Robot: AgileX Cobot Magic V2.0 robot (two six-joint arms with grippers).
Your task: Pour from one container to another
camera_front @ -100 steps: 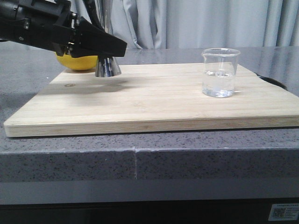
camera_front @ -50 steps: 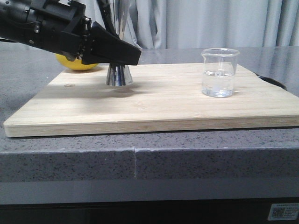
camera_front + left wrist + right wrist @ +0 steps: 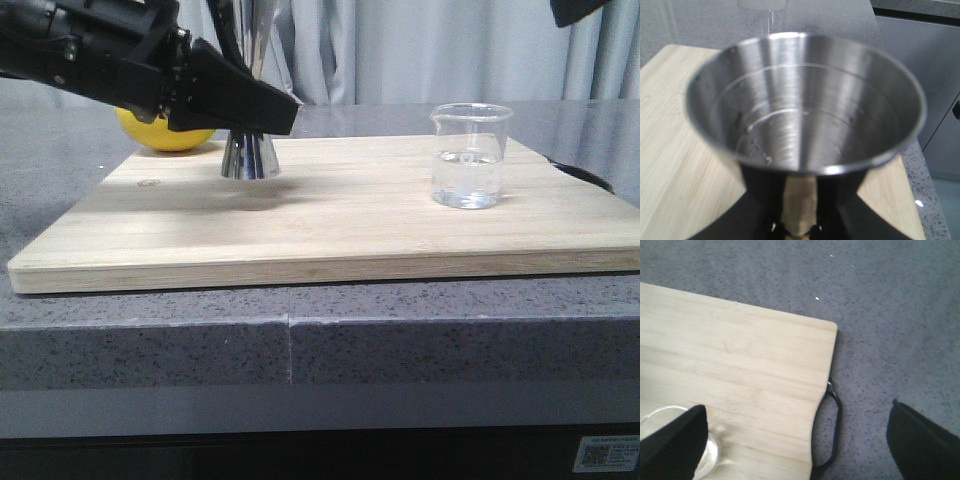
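The steel jigger [image 3: 249,158] is held upright at its narrow waist by my left gripper [image 3: 262,108], which is shut on it. Its base hovers just above the left part of the wooden board [image 3: 330,220]. In the left wrist view the jigger's [image 3: 805,115] open top cone fills the picture, with drops inside, and the left gripper [image 3: 799,205] clamps the waist below it. The glass beaker [image 3: 471,155] stands on the board's right side with a little clear liquid in it. My right gripper [image 3: 797,440] hangs open high above the board's right edge, the beaker's rim [image 3: 710,450] beside one finger.
A yellow lemon [image 3: 165,133] lies at the board's back left corner, behind my left arm. The board has a black handle [image 3: 832,430] on its right edge. Grey stone counter [image 3: 400,330] surrounds the board, and curtains hang behind.
My left gripper carried the jigger rightward, away from the lemon. The right gripper's tip has come into the front view's top right corner.
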